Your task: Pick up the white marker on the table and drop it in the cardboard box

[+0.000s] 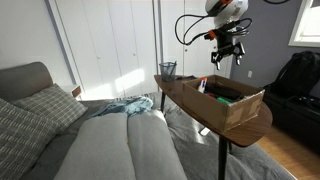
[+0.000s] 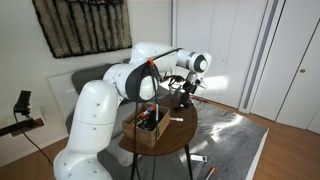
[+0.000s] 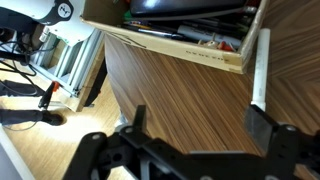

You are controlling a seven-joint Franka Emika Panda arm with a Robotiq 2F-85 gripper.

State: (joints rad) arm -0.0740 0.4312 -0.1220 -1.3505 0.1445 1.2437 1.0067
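The white marker [image 3: 261, 65] lies on the dark-brown table [image 3: 170, 95], just beside the long wall of the cardboard box [image 3: 180, 50]. The box holds several pens and dark items. My gripper [image 3: 200, 113] is open and empty and hangs above the table. In the wrist view its right finger sits over the marker's near end, and its left finger is over bare wood. In both exterior views the gripper [image 1: 228, 45] [image 2: 185, 90] is above the table's far end, higher than the box [image 1: 235, 100] [image 2: 150, 125]. The marker shows as a small white streak in an exterior view [image 2: 176, 120].
A small dark mesh bin [image 1: 167, 70] stands on the table's end, away from the box. A grey sofa [image 1: 100, 140] with cushions lies next to the table. A black bag [image 1: 298, 75] sits by the wall. A small white item lies on the grey cloth.
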